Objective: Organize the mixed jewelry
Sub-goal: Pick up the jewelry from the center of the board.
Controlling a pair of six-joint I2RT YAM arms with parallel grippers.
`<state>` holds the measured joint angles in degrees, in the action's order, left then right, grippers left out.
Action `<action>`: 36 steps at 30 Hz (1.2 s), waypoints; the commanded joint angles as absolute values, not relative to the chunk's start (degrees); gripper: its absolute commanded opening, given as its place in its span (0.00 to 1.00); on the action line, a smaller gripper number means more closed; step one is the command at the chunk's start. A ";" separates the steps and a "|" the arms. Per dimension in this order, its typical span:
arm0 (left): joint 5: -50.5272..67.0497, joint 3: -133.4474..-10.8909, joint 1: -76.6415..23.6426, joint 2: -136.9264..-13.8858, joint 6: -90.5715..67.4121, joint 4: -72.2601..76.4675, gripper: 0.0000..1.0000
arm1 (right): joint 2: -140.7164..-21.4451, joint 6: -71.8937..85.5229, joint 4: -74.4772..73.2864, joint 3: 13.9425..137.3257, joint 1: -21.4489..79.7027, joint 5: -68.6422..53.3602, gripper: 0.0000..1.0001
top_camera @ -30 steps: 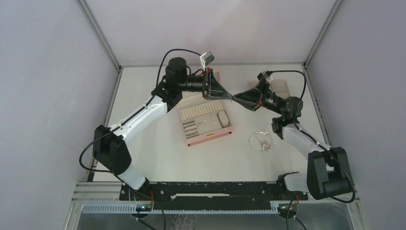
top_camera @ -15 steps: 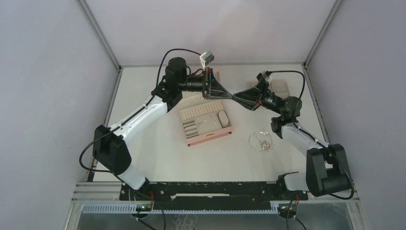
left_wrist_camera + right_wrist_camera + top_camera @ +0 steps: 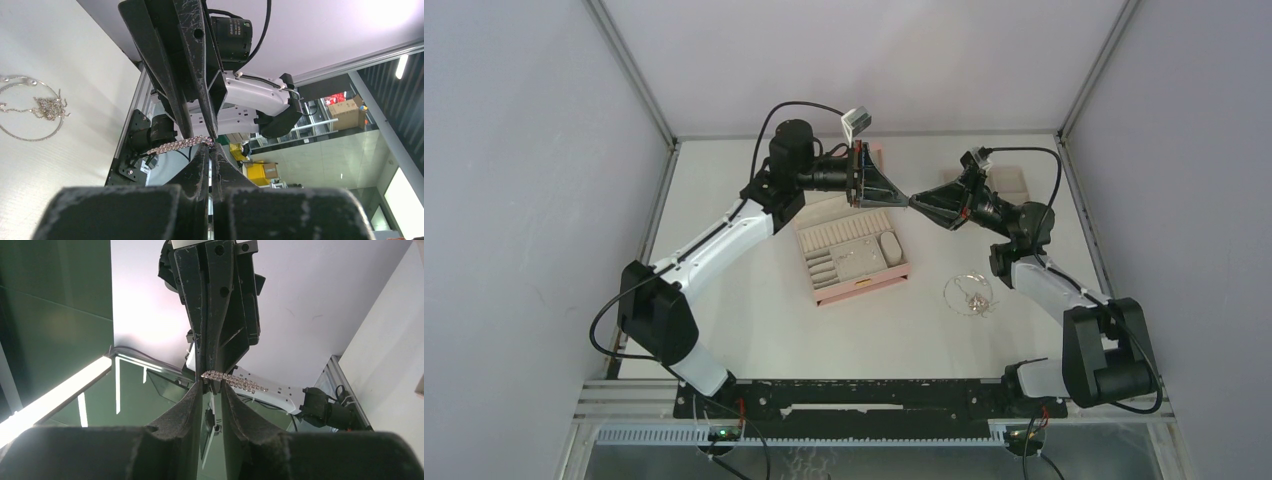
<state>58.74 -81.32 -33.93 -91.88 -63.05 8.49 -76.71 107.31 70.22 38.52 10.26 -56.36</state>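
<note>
Sparkly chain pinched in left claw, near right claw.

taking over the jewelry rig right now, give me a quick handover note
Left gripper: shut on the end of a sparkly chain strip, in the air beyond the pink box.
Right gripper: jaws nearly shut at that same end.
Necklace pile: loose on the table, right of the box.
Done: strip lifted.
Left: stow strip, then sort the pile.

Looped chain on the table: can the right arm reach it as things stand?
Probably yes: the looped chain lies uncovered beside the right arm, though the right gripper is nearly shut at the strip's end.
</note>
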 commanded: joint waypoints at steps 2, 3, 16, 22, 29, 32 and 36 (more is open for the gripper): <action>59.71 -80.41 -33.66 -91.40 -63.66 10.47 0.00 | -77.17 108.38 78.30 40.49 10.22 -55.99 0.26; 59.69 -80.30 -33.66 -91.45 -63.65 10.48 0.00 | -77.23 108.34 78.31 40.51 10.24 -55.88 0.26; 59.46 -80.35 -33.62 -91.88 -63.63 10.52 0.00 | -78.13 108.94 79.80 41.61 10.83 -56.07 0.23; 59.34 -80.42 -33.59 -92.13 -63.71 10.55 0.00 | -78.19 108.92 79.94 41.59 10.96 -56.38 0.20; 59.21 -80.76 -33.60 -92.35 -63.73 10.71 0.00 | -78.05 109.35 80.23 41.59 10.91 -57.12 0.19; 59.12 -80.62 -33.63 -92.46 -63.85 10.67 0.00 | -78.22 110.10 81.34 41.62 11.01 -57.32 0.19; 58.95 -80.69 -33.64 -92.46 -63.83 10.70 0.00 | -78.22 110.08 81.39 41.59 11.24 -58.05 0.19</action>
